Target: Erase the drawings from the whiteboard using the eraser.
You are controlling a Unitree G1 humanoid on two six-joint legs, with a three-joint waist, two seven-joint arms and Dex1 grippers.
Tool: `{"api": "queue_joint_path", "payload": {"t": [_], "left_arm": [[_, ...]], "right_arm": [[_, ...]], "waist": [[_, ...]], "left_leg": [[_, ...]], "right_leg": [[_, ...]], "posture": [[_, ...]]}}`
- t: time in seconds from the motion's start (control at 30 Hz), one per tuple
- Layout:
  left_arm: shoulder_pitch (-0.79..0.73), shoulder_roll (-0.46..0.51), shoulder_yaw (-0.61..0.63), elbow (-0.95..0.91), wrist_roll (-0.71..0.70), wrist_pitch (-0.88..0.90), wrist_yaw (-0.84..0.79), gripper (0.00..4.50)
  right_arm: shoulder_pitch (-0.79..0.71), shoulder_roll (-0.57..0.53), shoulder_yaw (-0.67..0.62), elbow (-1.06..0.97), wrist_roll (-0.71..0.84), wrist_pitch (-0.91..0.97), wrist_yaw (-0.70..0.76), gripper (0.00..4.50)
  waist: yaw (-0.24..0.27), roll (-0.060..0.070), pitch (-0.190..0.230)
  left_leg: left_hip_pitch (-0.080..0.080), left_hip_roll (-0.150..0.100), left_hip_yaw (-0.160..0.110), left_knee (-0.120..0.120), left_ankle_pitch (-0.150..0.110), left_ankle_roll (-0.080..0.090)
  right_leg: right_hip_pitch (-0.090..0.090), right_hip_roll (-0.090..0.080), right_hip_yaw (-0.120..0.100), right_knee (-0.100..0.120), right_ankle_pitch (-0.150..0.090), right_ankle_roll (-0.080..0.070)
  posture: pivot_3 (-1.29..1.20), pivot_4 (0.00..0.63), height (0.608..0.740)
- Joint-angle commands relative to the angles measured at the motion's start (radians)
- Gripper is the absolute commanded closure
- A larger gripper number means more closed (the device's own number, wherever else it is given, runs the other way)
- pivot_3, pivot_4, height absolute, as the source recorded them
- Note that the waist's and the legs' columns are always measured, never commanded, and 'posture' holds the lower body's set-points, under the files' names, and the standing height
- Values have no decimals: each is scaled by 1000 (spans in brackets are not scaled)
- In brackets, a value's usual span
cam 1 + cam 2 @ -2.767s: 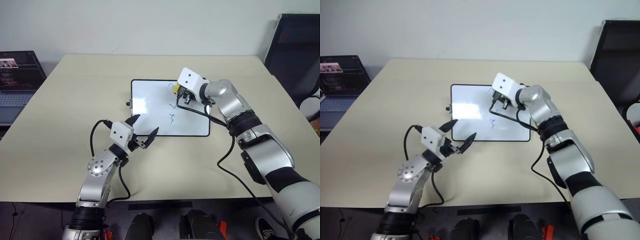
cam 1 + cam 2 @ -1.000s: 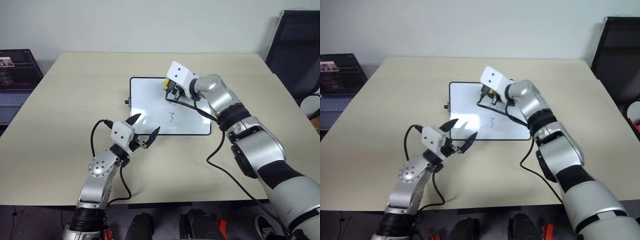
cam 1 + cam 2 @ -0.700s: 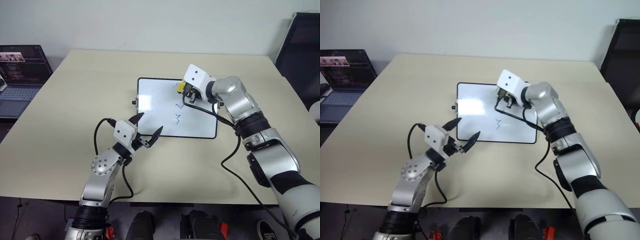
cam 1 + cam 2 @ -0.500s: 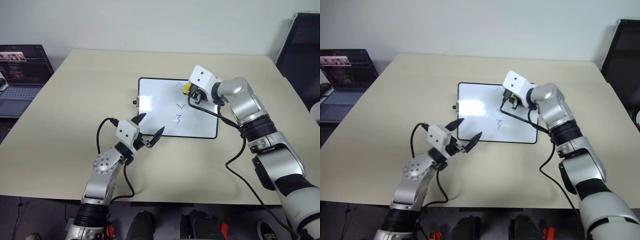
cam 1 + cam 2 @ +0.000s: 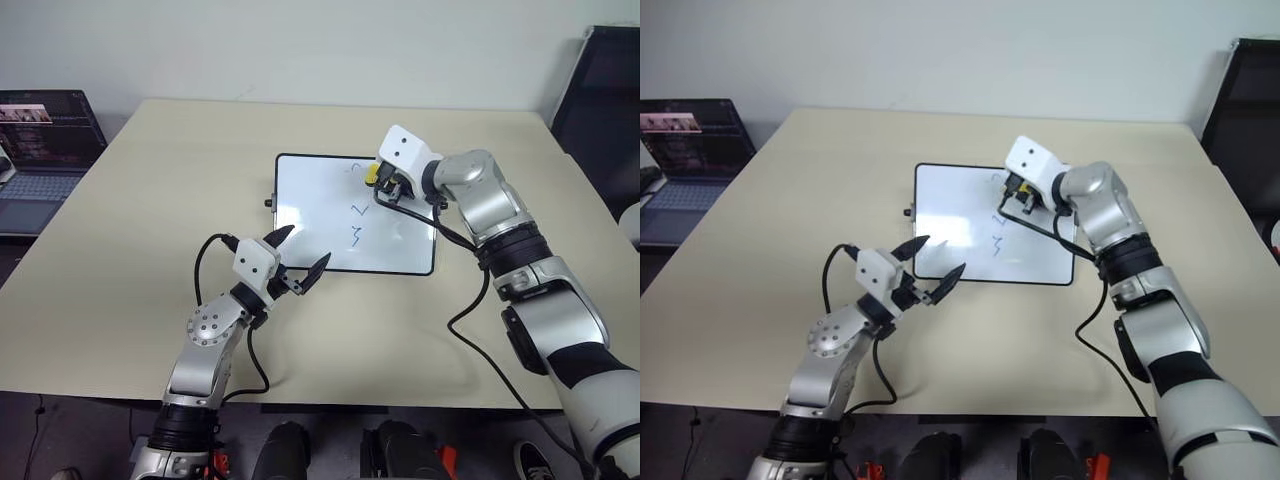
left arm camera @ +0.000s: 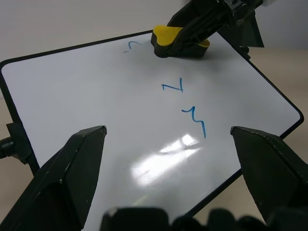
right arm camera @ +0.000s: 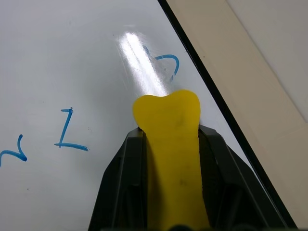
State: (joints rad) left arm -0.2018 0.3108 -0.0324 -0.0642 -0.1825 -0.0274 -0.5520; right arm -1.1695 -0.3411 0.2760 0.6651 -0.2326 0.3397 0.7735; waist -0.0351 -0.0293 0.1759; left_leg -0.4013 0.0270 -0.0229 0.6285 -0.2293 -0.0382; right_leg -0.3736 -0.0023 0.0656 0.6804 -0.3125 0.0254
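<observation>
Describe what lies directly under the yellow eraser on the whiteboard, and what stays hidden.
The eraser rests on the white surface of the whiteboard, beside a leftover blue stroke. Any ink beneath its black base is covered.

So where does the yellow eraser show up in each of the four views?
Left eye view: eraser in the right gripper, on the whiteboard's far right part.
Right eye view: same place.
Left wrist view: top centre.
Right wrist view: bottom centre.
Shared landmark: the blue Z-like mark.
</observation>
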Motion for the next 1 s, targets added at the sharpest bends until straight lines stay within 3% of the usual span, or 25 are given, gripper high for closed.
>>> {"api": "queue_joint_path", "payload": {"t": [0.03,0.5,1.0], "left_arm": [[-2,1,12,-49,-6,-3,12,0],[23,6,19,-67,-5,-3,29,0],[26,4,15,-49,-4,-19,34,0]], "right_arm": [[-28,24,0,44,0,0,-20,3407],[-93,130,12,167,-5,-75,-40,3407],[-193,167,-2,309,-11,-166,-77,3407]], "waist": [[-7,0,0],[-28,0,0],[-22,1,0]], "left_leg": [[0,0,0,0,0,0],[1,1,1,0,0,0],[0,1,0,-1,0,0]], "right_leg": [[0,0,0,0,0,0],[0,1,1,1,0,0],[0,1,0,0,0,0]], "posture": [[0,150,740],[0,150,740],[0,150,740]]}}
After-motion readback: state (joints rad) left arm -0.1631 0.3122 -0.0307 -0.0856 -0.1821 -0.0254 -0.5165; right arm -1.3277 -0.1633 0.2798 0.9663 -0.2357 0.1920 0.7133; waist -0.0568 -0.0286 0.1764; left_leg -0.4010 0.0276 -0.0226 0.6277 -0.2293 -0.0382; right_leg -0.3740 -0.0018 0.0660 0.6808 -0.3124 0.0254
